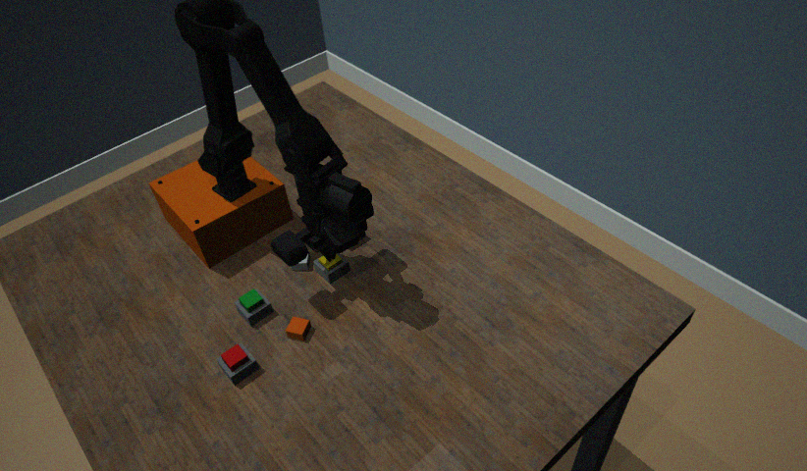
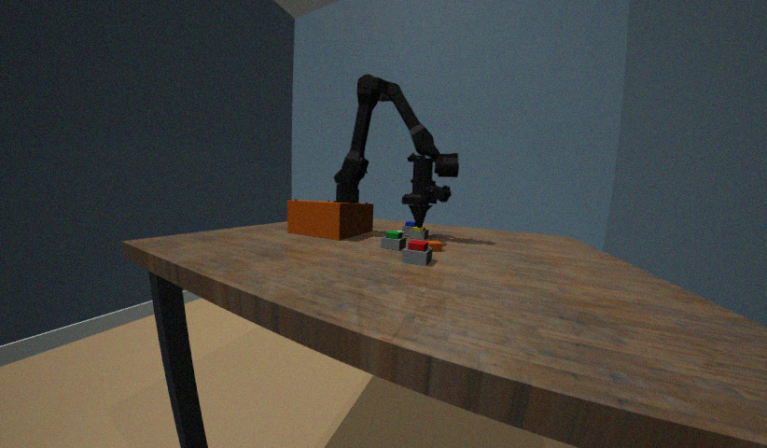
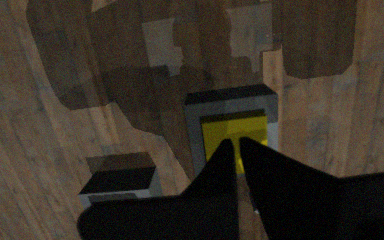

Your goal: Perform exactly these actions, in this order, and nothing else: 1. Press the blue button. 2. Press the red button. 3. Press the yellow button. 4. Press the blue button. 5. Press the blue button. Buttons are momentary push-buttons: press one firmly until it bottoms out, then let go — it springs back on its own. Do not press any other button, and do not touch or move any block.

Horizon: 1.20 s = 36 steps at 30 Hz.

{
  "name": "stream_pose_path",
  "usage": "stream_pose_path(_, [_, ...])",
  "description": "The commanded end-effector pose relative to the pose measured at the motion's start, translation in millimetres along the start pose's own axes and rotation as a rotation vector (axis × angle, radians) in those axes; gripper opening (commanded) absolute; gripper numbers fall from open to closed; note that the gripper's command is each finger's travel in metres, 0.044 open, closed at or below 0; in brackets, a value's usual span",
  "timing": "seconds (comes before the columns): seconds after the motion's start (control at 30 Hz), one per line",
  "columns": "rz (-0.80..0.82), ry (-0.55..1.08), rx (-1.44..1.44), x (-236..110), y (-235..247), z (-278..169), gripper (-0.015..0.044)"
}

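My gripper (image 1: 328, 255) (image 2: 420, 220) (image 3: 235, 146) is shut with nothing between its fingers and points straight down. Its tips sit right over the yellow button (image 1: 332, 263) (image 2: 418, 230) (image 3: 231, 131), very close to its cap; I cannot tell whether they touch. The blue button (image 2: 410, 224) stands just behind it and is hidden by the arm in the top view. In the wrist view a grey button housing (image 3: 121, 184) shows at the lower left, its cap hidden. The red button (image 1: 235, 355) (image 2: 417, 245) stands nearest the table's front.
A green button (image 1: 250, 299) (image 2: 394, 234) stands between the red and yellow ones. An orange block (image 1: 297, 327) (image 2: 435, 245) lies right of the green button. A small pale block (image 1: 302, 263) lies just left of the yellow button. The arm's orange base (image 1: 209, 204) is at the back.
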<state>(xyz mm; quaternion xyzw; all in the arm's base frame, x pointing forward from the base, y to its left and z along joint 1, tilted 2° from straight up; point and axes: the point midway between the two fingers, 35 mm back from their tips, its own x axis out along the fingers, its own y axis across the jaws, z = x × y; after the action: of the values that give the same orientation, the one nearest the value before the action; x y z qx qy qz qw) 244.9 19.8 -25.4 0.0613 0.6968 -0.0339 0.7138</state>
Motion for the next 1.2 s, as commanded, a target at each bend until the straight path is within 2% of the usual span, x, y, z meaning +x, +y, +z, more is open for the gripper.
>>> stream_pose_path(0.0, [-0.002, 0.004, 0.005, 1.8, -0.2, -1.1, 0.0020])
stream_pose_path(0.47, [-0.002, 0.004, 0.005, 1.8, -0.2, -1.1, 0.0020])
stream_pose_path(0.6, [-0.002, 0.003, 0.005, -28.5, 0.0, -0.4, 0.0020])
stream_pose_path(0.73, [-0.002, 0.003, 0.005, -33.6, 0.0, -0.3, 0.0020])
stream_pose_path(0.9, [-0.002, 0.003, 0.005, -90.5, 0.1, 0.2, 0.0020])
stream_pose_path(1.07, [-0.002, 0.003, 0.005, -93.1, 2.0, -0.9, 0.0020])
stream_pose_path(1.17, [0.000, 0.004, 0.005, -93.2, 27.6, -12.7, 0.0020])
